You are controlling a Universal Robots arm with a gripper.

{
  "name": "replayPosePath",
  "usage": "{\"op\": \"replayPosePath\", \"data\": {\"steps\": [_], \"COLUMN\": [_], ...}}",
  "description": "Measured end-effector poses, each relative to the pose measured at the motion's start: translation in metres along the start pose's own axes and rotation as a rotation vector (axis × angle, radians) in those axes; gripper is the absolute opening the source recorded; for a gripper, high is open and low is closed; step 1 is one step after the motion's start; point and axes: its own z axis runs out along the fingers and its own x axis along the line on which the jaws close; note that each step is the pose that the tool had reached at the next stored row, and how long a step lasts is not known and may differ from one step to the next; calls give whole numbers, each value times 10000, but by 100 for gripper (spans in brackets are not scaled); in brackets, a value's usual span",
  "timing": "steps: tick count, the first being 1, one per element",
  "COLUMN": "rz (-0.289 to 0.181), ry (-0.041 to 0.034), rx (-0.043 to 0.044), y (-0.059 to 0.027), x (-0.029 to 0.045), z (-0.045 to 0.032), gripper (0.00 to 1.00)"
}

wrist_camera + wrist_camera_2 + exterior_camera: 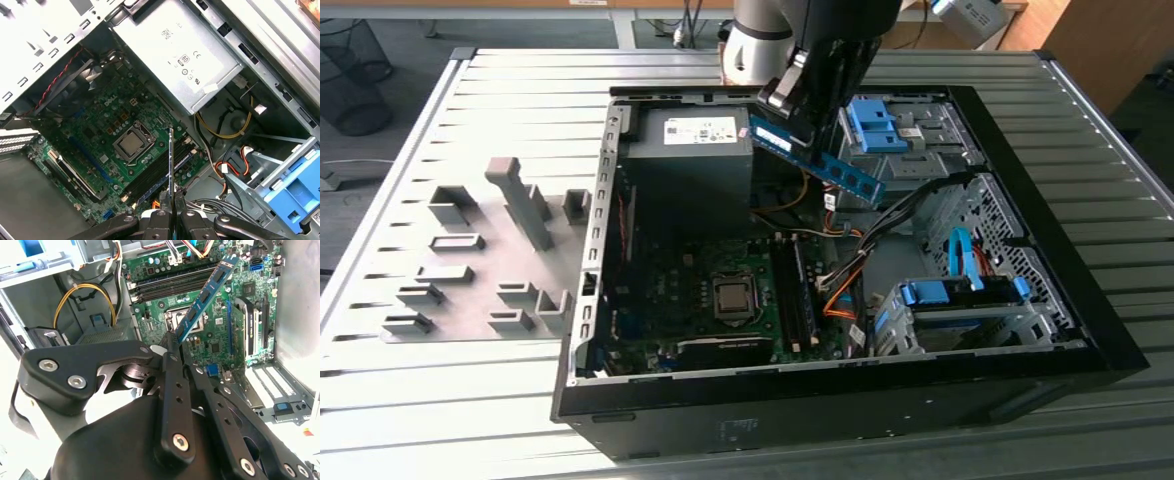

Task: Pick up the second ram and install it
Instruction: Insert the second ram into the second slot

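Gripper (171, 342): fingers clamped together on the second ram (205, 292) near its middle, pointing down into the open case (1067, 300).
Second ram: sticks out past the fingertips, tilted, held in the air.
Arm (761, 40): leans down over the case.
Motherboard (100, 120): below the gripper, apart from the stick.

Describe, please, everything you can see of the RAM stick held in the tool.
The second ram is a long, narrow blue-green circuit board carrying a row of black chips. The tool clamps it near the middle; both ends jut free, tilted, in the air above the motherboard, apparently touching nothing else.
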Motion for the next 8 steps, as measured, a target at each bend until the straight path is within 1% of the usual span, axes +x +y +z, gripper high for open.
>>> {"op": "replayPosePath", "data": {"steps": [8], "rz": [3], "ry": [1], "rx": [0], "y": [0], "x": [0], "z": [0], "gripper": [14]}}
